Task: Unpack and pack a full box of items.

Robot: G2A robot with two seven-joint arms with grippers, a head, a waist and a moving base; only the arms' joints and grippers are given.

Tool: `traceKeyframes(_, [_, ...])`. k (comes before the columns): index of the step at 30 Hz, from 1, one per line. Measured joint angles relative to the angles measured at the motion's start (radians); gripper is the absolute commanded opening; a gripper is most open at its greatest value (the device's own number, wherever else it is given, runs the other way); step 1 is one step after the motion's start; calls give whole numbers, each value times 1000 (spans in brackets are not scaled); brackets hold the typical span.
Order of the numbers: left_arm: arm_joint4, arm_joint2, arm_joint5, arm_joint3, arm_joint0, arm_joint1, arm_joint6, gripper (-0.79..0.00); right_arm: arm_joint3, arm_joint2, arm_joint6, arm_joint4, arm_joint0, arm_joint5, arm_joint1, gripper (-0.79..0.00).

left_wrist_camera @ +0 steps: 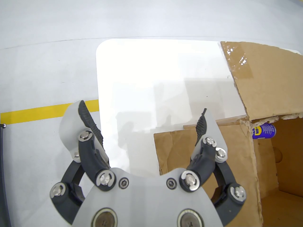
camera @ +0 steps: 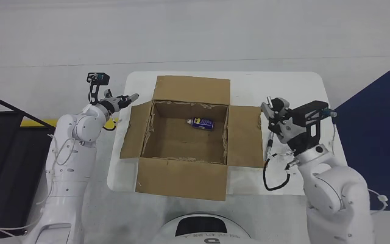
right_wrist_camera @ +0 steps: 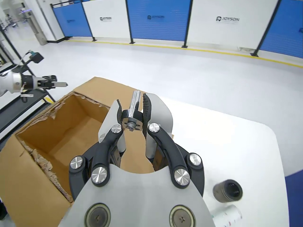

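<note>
An open cardboard box (camera: 183,143) stands in the middle of the white table (camera: 292,85), flaps folded out. On its floor near the far wall lies a blue spray can (camera: 201,123), which also peeks past the torn corner in the left wrist view (left_wrist_camera: 264,131). My right gripper (camera: 272,110) hangs above the box's right flap, shut on a metal shaft with a black base (right_wrist_camera: 132,112). My left gripper (camera: 129,99) hovers open and empty (left_wrist_camera: 143,116) over the table's left edge, beside the left flap (left_wrist_camera: 203,147).
A short dark cylinder and a white cylinder (right_wrist_camera: 226,215) lie on the table near the right arm. A yellow floor line (left_wrist_camera: 35,113) runs left of the table. Blue and white barrier panels (right_wrist_camera: 161,17) stand far behind.
</note>
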Motion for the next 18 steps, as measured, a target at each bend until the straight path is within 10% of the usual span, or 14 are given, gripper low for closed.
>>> traceKeyframes(18, [0,0,0,0,0,0,0,0,81,87,5,-3,-29,137,3,-785])
